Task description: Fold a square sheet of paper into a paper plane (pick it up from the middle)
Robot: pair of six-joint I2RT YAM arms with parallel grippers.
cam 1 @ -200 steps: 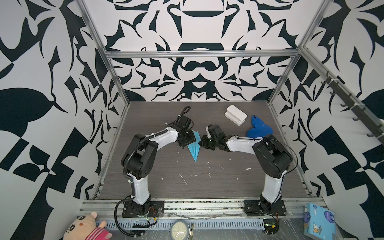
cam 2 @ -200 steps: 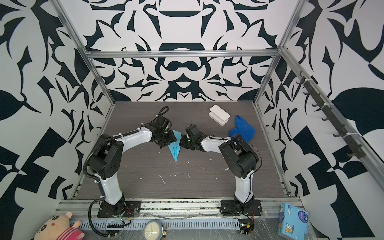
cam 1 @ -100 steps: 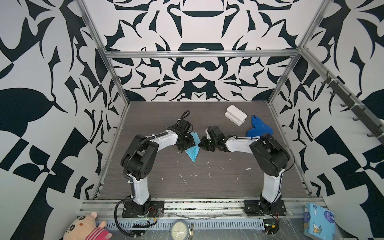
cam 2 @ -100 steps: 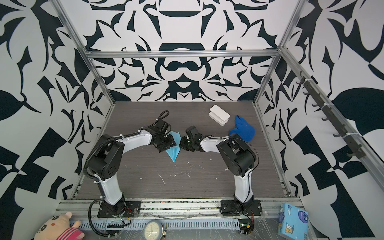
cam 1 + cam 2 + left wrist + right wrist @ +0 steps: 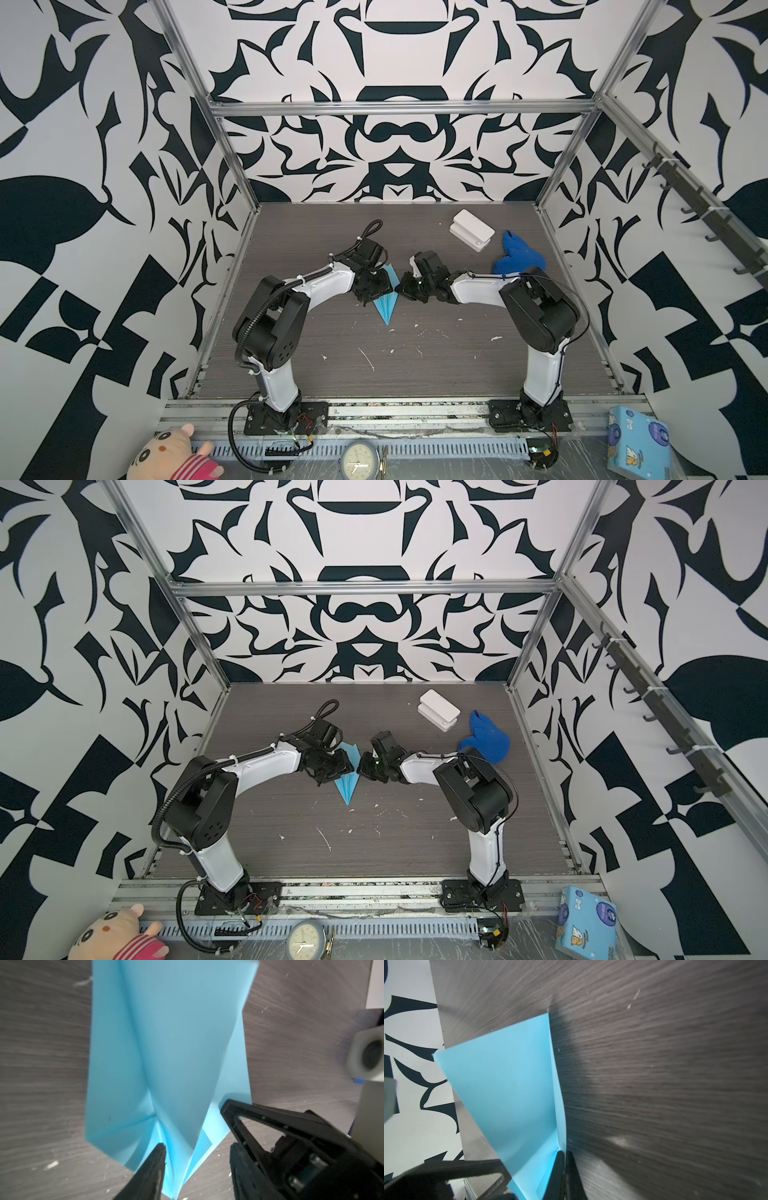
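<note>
While we watch, left fingers (image 5: 155, 1167): apart, straddling the paper plane (image 5: 166, 1043) ridge
right fingers (image 5: 572, 1174): together, pinching its edge

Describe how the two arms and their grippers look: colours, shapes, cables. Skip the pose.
The left arm and right arm match: glossy white links between bulky black joint housings, bolted to black base plates. A ribbed black hose loops along the left arm; a thin black wire follows the right arm's white link. The left gripper and right gripper are black, with tapering fingers.
</note>
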